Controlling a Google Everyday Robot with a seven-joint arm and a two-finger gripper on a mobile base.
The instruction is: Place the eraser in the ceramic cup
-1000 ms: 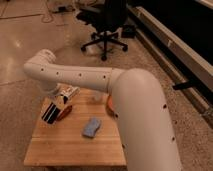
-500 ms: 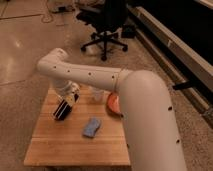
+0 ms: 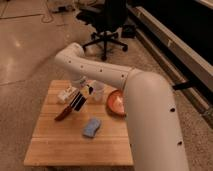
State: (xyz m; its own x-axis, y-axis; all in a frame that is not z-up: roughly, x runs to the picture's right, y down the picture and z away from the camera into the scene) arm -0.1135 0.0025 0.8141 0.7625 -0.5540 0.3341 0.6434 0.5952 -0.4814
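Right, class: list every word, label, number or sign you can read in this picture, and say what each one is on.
None can be read.
On the small white box on the wooden table: dark marks, too blurred to read.
On the gripper, low over the table's left half beside that box: black-and-white patches, no legible label.
On the ceramic cup and the orange-red bowl: no writing shows.

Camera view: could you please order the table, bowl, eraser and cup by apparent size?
1. Table, largest.
2. Bowl.
3. Eraser and cup look alike. The cup sits farther back, partly behind the tool above the table, so I won't rank them.
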